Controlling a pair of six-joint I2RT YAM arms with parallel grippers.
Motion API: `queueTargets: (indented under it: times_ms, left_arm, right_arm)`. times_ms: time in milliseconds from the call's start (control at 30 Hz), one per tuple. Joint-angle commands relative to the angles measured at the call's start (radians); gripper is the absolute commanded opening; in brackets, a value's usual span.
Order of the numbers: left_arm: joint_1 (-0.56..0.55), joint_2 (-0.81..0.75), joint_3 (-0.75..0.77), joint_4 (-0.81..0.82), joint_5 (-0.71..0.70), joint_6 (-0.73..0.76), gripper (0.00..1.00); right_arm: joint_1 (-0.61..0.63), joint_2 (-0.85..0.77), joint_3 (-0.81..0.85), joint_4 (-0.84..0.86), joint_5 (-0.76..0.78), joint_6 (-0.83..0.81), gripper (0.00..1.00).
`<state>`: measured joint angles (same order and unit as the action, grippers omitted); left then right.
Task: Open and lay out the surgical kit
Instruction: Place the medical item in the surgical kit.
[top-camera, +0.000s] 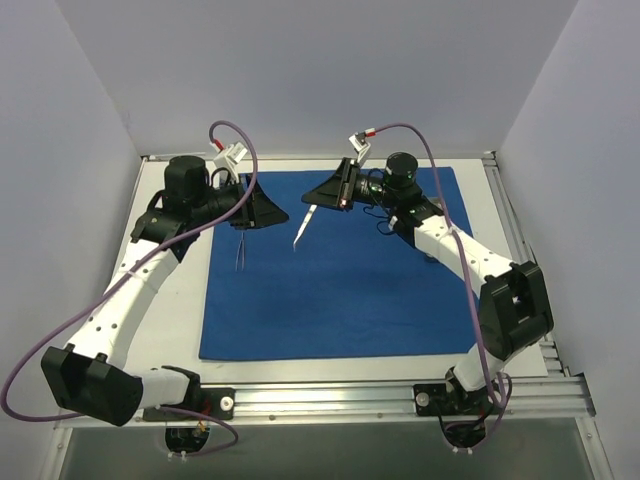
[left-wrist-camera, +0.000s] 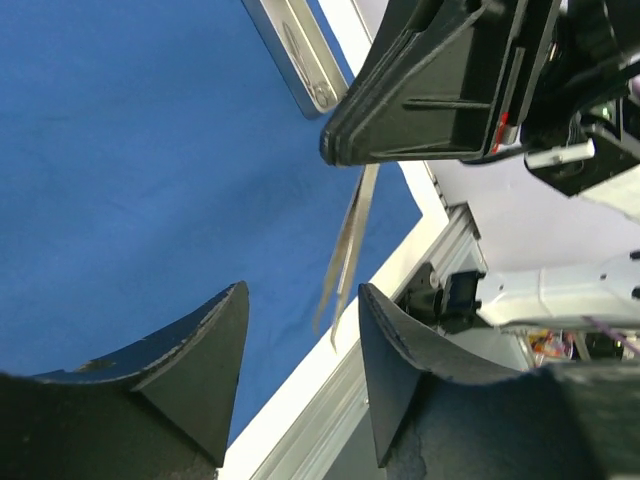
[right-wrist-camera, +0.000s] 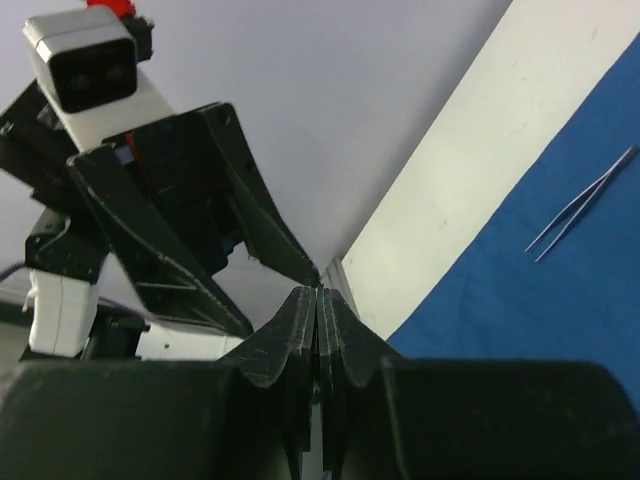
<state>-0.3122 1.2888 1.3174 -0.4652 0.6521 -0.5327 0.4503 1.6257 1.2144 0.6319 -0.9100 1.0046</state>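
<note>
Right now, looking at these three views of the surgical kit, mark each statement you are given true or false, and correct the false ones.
1. The blue cloth lies spread out flat on the table. True.
2. The right gripper is shut on a pair of silver tweezers, which hang down from its tip. True.
3. The left gripper is clamped on the same silver tweezers. False: its fingers stand open with nothing between them.
4. No instrument is lying on the blue cloth. False: a pair of thin tweezers lies on it, near the left gripper.
</note>
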Motion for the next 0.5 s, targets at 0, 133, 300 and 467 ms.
queueTargets:
  times_ms: [0,133,300,467]
  left_arm:
    - [0.002,-0.020,0.017,-0.024,0.076,0.086,0.55]
    - [-0.007,-0.002,-0.009,0.049,0.153,0.044,0.53]
    - [-0.030,0.009,-0.040,0.157,0.242,-0.024,0.52]
    - [-0.045,0.017,-0.075,0.299,0.333,-0.119,0.52]
  right_arm:
    - [-0.005,-0.069,-0.012,0.129,-0.157,-0.008,0.00]
    - [-0.004,-0.058,-0.042,0.375,-0.201,0.152,0.00]
    - [0.001,-0.027,-0.041,0.459,-0.205,0.227,0.00]
    - [0.018,0.006,-0.032,0.577,-0.210,0.301,0.00]
